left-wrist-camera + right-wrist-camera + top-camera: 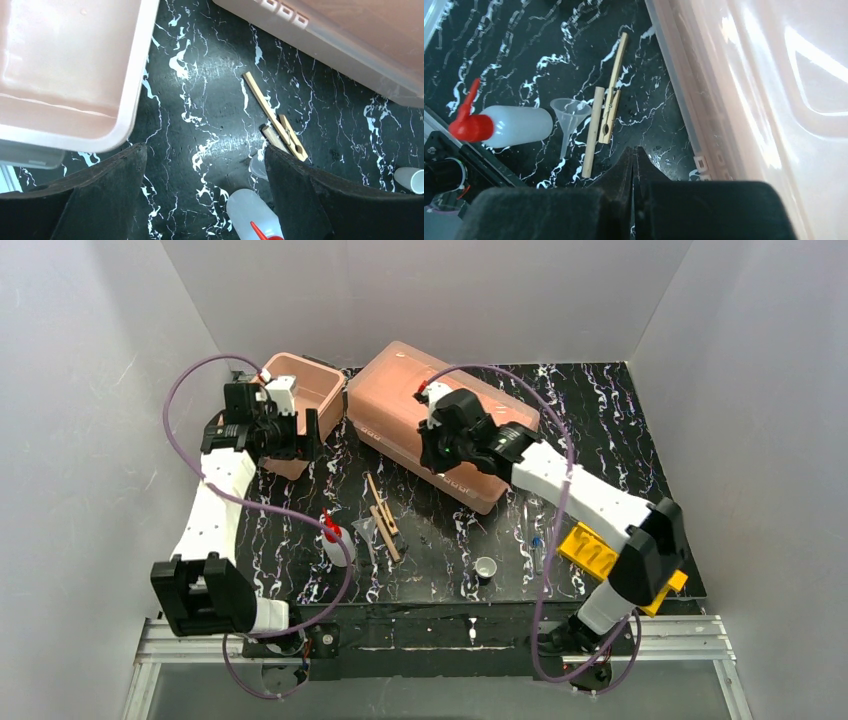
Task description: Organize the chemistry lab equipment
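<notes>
Wooden clamps (pixel 382 515), squeeze bottle (pixel 335 543), cup (pixel 486 568), rack (pixel 590 550) all loose on the tabletop (pixel 430 552) mid-frame, so I've barely started. Left jaws gape empty, right jaws pinched together, empty.

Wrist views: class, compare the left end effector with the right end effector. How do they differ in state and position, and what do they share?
The left end effector is open, fingers spread wide; the right end effector is shut, fingers pressed together. The left sits above table between the open pink bin and the lidded pink box; the right sits beside that box. Both have black fingers, hold nothing and view the wooden clamps.
</notes>
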### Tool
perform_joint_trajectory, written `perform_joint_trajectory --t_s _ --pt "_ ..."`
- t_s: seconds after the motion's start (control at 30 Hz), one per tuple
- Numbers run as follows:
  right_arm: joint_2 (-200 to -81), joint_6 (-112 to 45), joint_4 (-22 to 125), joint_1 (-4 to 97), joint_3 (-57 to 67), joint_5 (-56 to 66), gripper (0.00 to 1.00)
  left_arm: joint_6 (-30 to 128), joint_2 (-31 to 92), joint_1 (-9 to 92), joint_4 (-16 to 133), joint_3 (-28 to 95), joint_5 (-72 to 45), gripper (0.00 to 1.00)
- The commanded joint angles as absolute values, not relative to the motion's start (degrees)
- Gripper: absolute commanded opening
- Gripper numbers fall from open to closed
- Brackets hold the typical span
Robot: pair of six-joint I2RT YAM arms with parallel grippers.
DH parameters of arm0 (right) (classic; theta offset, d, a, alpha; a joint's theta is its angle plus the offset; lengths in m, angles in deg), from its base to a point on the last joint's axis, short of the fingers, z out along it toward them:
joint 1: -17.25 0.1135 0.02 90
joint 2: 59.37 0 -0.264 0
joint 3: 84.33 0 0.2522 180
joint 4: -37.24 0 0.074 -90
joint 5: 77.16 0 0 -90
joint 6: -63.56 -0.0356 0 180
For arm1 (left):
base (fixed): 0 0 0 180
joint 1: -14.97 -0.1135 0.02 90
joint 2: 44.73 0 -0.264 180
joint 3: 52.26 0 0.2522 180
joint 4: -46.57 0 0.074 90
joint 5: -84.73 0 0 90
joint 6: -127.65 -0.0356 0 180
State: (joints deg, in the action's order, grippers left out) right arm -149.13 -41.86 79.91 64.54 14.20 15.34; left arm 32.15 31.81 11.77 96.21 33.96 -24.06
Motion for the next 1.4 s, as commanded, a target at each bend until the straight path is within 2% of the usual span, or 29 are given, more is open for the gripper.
perform_joint_trajectory --t_s 0.0,0.3,0.53,0.77,1.37 --pt "-154.52 -43.66 80.53 60.32 14.62 15.38 0.02 33.14 38.39 11.94 92.3 43.0 -20.44 0.83" --pt "-151.34 -45.58 78.94 49.28 9.44 15.73 0.02 27.91 56.25 17.06 87.27 60.75 -8.56 0.81" --pt "-152.26 -46.47 79.11 43.97 11.45 14.37 0.03 25.31 68.24 22.2 88.93 72.2 -6.18 0.82" --pt "-150.89 -48.68 77.12 41.78 10.18 13.3 0.04 23.26 76.52 25.61 92.33 82.32 -6.2 0.82" --pt "-149.19 -50.02 74.28 40.01 7.12 12.27 0.08 20.75 88.11 36.35 96.39 95.48 -15.39 0.82"
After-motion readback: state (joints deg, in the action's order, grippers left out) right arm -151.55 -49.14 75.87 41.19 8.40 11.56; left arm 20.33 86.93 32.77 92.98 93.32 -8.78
